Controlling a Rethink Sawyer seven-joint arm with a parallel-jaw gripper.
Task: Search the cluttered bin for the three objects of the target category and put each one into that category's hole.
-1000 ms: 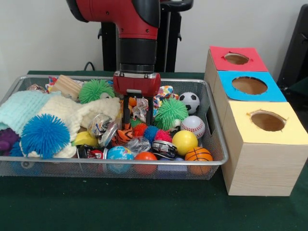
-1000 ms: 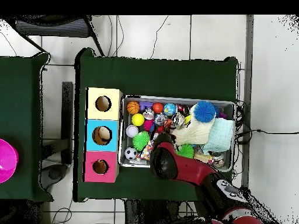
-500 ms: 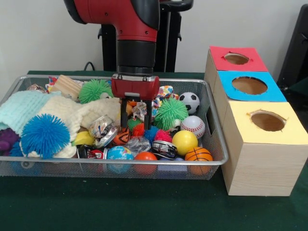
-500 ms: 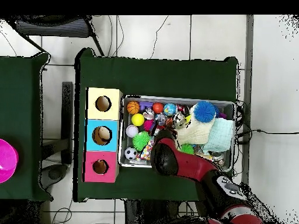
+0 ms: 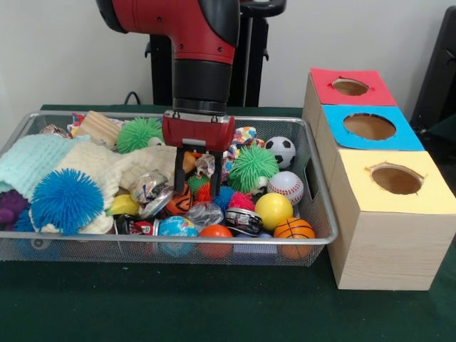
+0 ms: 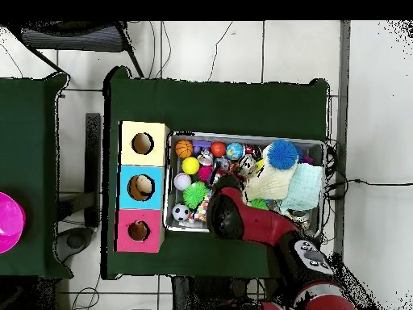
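Note:
The wire-mesh bin [image 5: 214, 241] holds many toys and also shows in the overhead view [image 6: 242, 136]. The hole [image 5: 350, 87] is in the red top of the far box and shows in the overhead view too [image 6: 139, 231]. My gripper [image 5: 197, 188] hangs open inside the bin's middle, fingers spread and pointing down. A crumpled foil wrapper [image 5: 205, 165] and an orange striped toy [image 5: 179, 203] lie between and below the fingers. I cannot see that anything is gripped. In the overhead view the arm [image 6: 242, 222] covers the gripper.
A green spiky ball [image 5: 253, 167], a soccer ball [image 5: 281, 150], baseball [image 5: 286, 187], yellow ball [image 5: 273, 210], basketball [image 5: 293, 229] lie right of the gripper. A blue spiky ball [image 5: 65, 199] and knitted cloths [image 5: 92, 167] lie left. Blue-topped [image 5: 369, 127] and yellow-topped [image 5: 396, 179] boxes stand beside the bin.
The gripper has risen slightly and shifted a little to the left in the front view. Its fingers stay spread. The toys have not visibly moved.

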